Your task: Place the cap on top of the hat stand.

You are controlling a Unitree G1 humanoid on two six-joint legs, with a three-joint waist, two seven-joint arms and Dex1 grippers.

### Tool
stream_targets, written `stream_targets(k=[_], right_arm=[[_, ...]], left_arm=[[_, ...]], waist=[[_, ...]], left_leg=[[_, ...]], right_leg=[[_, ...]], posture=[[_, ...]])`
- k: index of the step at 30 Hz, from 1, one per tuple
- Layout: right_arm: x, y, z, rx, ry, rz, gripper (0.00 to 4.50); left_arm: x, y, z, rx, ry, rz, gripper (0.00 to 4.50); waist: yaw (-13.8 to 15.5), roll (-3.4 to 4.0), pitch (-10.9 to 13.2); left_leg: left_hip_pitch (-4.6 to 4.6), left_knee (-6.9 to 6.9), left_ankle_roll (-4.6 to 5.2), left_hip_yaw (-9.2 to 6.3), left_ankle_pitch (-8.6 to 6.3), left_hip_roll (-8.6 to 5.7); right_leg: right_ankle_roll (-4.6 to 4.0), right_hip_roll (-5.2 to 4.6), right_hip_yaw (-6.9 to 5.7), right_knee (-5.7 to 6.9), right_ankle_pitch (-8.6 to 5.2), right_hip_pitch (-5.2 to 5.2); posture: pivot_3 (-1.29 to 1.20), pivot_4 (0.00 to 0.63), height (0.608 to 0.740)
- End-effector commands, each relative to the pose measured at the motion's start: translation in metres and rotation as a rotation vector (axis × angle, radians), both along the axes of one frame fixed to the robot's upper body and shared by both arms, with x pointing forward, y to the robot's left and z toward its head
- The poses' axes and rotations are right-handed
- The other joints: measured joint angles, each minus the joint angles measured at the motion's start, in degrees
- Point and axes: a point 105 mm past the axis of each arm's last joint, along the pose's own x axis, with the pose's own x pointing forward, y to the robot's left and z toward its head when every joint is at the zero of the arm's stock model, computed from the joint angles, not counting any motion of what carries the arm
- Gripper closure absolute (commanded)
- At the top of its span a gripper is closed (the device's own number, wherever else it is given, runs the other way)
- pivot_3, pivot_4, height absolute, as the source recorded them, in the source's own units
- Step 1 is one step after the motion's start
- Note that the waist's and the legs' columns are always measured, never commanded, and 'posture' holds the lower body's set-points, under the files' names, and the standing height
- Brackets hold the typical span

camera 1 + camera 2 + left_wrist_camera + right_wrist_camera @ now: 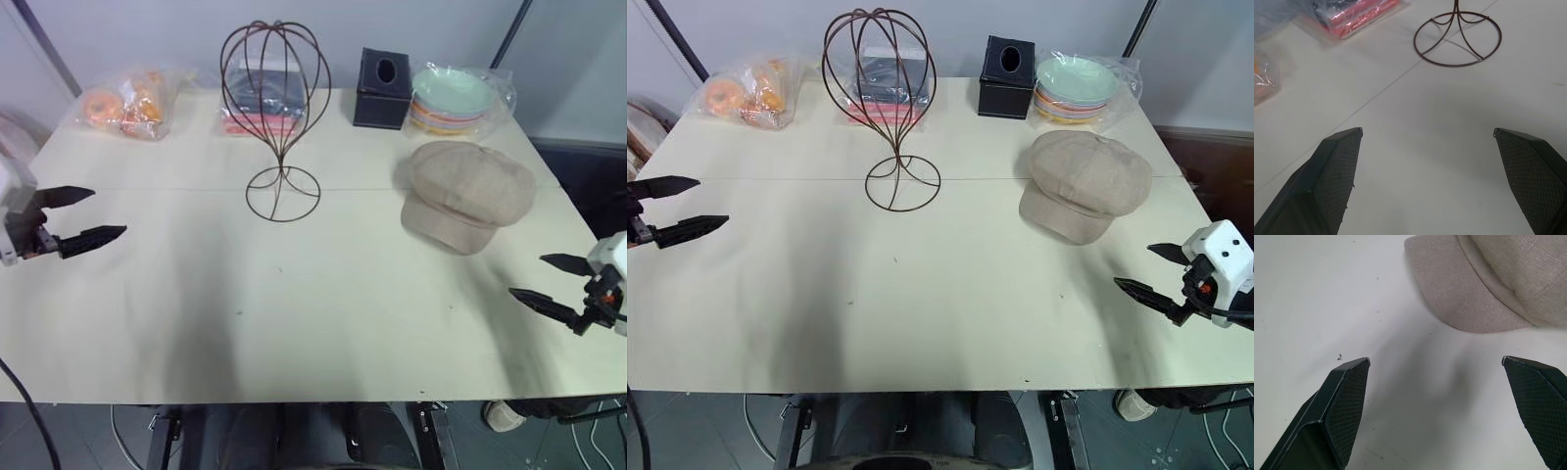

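The beige cap (pixel 464 193) lies flat on the table's right half, brim toward the near edge; its brim (pixel 1469 293) fills the far part of the right wrist view. The dark wire hat stand (pixel 276 108) stands upright at the centre back, its head cage bare and its round base (pixel 1457 40) on the tabletop. My left gripper (pixel 106 213) hovers open over the table's left edge, well clear of the stand. Open too, my right gripper (pixel 528 278) is near the right edge, a short way in front of the cap and apart from it.
Along the back edge sit a bag of orange items (pixel 125 103), a red and dark packet (pixel 257 110) behind the stand, a black tissue box (pixel 382 88) and a bagged stack of plates (pixel 454 98). The pale tabletop (pixel 294 313) spreads wide between both grippers.
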Motion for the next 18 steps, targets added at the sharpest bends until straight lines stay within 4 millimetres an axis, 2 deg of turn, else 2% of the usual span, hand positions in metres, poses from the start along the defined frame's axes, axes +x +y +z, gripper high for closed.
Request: stream_targets(k=[1,9,12,14,16,17,18], right_arm=[[0.001,0.003,0.016,-0.010,-0.060,0.004,0.06],[0.004,0.004,0.022,-0.040,-0.101,-0.014,0.06],[0.006,0.002,0.026,-0.048,-0.124,-0.039,0.06],[0.009,0.004,0.030,-0.063,-0.135,-0.044,0.06],[0.012,0.013,0.035,-0.111,-0.146,-0.005,0.06],[0.014,0.018,0.038,-0.133,-0.152,0.007,0.06],[0.018,0.025,0.042,-0.168,-0.168,0.022,0.06]], left_arm=[[0.002,-0.001,0.009,0.018,-0.043,-0.011,0.00],[0.008,-0.001,0.009,-0.011,-0.046,0.008,0.00],[0.009,-0.004,0.014,-0.103,-0.022,-0.009,0.00],[0.007,-0.014,0.017,-0.111,-0.015,-0.052,0.00],[0.008,-0.031,0.025,-0.147,-0.021,-0.099,0.00],[0.007,-0.040,0.029,-0.173,-0.014,-0.129,0.00],[0.004,-0.058,0.032,-0.196,-0.001,-0.197,0.00]], waist=[[0.0,0.00,0.0],[0.0,0.00,0.0],[0.1,-0.01,0.0],[0.0,-0.02,0.0],[0.0,-0.02,0.0],[0.0,-0.02,0.0],[0.0,-0.02,0.0]], left_leg=[[0.00,0.00,0.00,0.00,0.00,0.00],[0.00,0.02,0.00,-0.01,0.00,0.00],[0.00,0.04,0.00,-0.01,0.00,-0.01],[0.00,0.07,0.00,-0.01,0.00,-0.03],[0.00,0.08,0.00,-0.01,0.00,-0.02],[0.00,0.09,0.00,-0.03,0.00,-0.02],[0.00,0.11,0.00,-0.05,0.00,-0.02]], right_leg=[[0.00,0.00,0.00,0.00,0.00,0.00],[0.04,0.01,0.00,0.01,0.02,0.01],[0.05,0.02,-0.01,0.02,0.03,0.02],[0.06,0.02,-0.01,0.02,0.03,0.04],[0.07,0.01,0.00,0.03,0.04,0.04],[0.08,0.01,-0.01,0.05,0.04,0.04],[0.09,0.01,-0.02,0.09,0.04,0.04]], posture=[[0.00,0.150,0.740],[0.00,0.150,0.740],[0.00,0.150,0.740],[0.00,0.150,0.740],[0.00,0.150,0.740],[0.00,0.150,0.740],[0.00,0.150,0.740]])
